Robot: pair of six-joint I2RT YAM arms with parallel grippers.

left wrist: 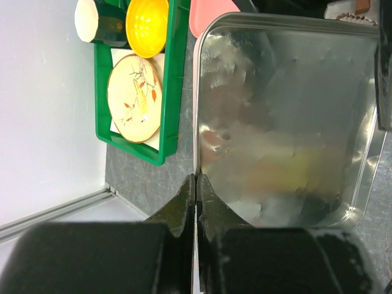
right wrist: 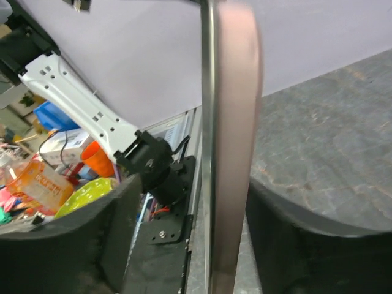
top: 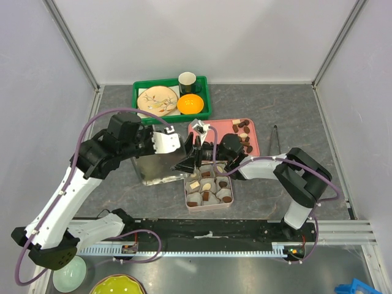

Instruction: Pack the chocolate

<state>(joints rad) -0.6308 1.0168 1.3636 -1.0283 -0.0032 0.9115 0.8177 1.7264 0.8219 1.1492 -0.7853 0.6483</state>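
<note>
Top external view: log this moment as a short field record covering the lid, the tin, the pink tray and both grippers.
lid: silver inside, tilted, off the tin and to its left
left gripper: shut on the lid's rim
right gripper: open, fingers either side of the lid's far edge, gap showing on one side
tin: open, with chocolate pieces inside
pink tray: loose chocolates on it
stage: packing not finished

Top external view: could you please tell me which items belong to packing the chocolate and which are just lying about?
Job: chocolate pieces, pink tray, tin, metal lid.
Lying about: green tray, plate, mug, orange bowl, tongs.
</note>
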